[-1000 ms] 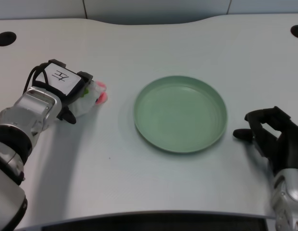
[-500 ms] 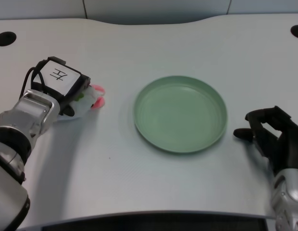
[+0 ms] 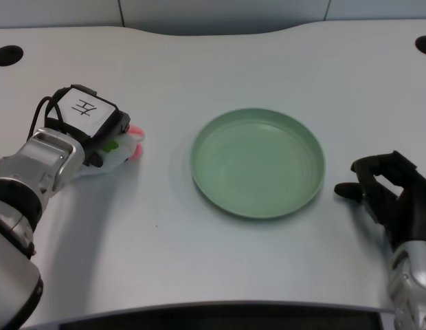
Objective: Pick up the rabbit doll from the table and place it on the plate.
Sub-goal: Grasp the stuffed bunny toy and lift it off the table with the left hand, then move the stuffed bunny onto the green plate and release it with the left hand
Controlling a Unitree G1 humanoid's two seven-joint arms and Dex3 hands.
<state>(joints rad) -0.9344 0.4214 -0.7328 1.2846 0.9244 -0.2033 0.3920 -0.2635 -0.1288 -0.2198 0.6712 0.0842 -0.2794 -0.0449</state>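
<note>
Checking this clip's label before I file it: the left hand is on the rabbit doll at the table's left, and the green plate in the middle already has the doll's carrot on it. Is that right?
Not quite. The head view shows the green plate with nothing on it. The rest stands: the left hand is on the rabbit doll at the table's left.

Silver forearms, black hand [image 3: 89, 127], white label
</note>
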